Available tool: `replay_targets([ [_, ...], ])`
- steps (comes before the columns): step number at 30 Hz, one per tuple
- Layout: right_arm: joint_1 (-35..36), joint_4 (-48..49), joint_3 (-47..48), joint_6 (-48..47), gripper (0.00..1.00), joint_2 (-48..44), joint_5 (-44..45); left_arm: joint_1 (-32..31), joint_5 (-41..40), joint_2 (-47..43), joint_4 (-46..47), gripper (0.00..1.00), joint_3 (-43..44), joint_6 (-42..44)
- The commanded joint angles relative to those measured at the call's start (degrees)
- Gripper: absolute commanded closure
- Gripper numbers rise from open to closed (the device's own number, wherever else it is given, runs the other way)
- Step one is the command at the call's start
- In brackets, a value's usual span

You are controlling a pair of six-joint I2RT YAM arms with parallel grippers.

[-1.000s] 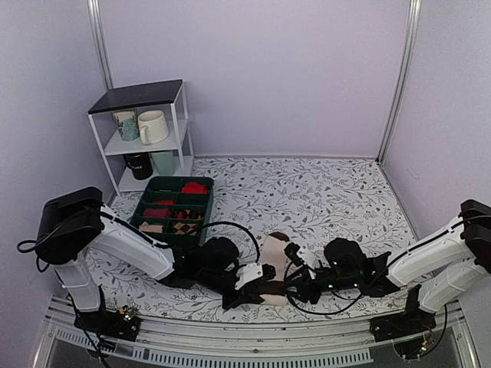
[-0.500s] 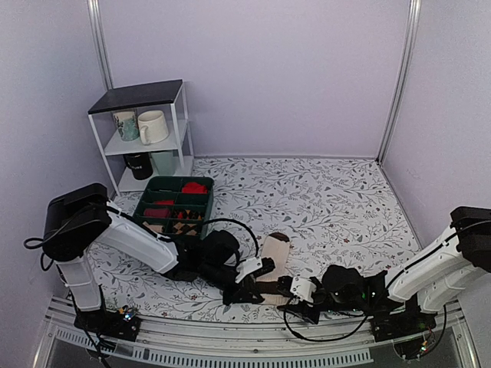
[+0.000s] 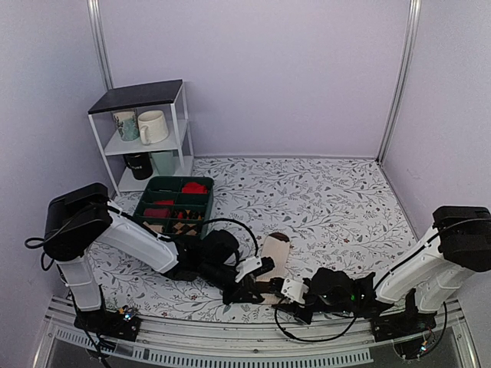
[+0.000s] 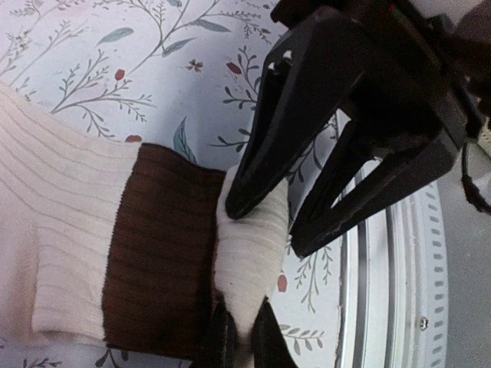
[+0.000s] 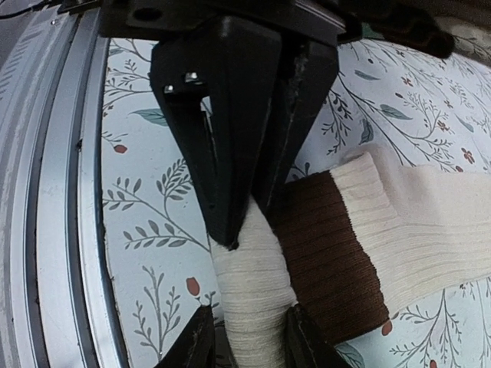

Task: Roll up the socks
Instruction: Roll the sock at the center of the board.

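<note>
The socks [image 3: 275,253] lie near the table's front edge: long cream fabric with a wide dark brown band [image 4: 153,253]. Their near end is rolled into a tight cream roll [image 4: 249,245], which also shows in the right wrist view [image 5: 253,291]. My left gripper [image 3: 253,290] is shut on one end of that roll [image 4: 244,326]. My right gripper [image 3: 290,293] is closing on the opposite end [image 5: 247,337]. The two grippers face each other, fingertips almost meeting over the roll. The socks' far end [image 3: 278,239] is dark brown.
A green compartment tray [image 3: 150,190] at the left holds red rolled socks [image 3: 196,187] and checked rolled socks [image 3: 182,227]. A white shelf [image 3: 142,96] with mugs stands behind it. The metal rail [image 3: 230,349] runs just beside the roll [image 4: 399,268].
My right arm has swung down toward the near edge and its gripper has come onto the socks' rolled end. My left gripper has stayed on the roll, shifting only slightly.
</note>
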Motion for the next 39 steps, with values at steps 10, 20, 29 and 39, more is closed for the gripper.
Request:
replay_targets([
  [10, 0.33, -6.47, 2.67, 11.50, 1.00, 9.40, 0.04, -0.35, -3.39, -0.20, -11.87, 1.00, -4.84, 1.04],
  [20, -4.61, -12.67, 4.03, 20.22, 1.00, 7.07, -20.18, -5.34, -28.00, -26.03, -1.51, 0.53, -13.24, 12.95],
  [29, -14.25, -18.83, 9.07, 22.34, 1.00, 11.92, -37.27, -8.44, -26.57, -27.80, 10.42, 0.53, -19.35, 26.28],
  [39, -15.97, -28.53, 15.45, 21.17, 1.00, 17.43, -40.69, -10.95, -30.82, -14.42, 13.54, 0.55, -13.61, 28.47],
])
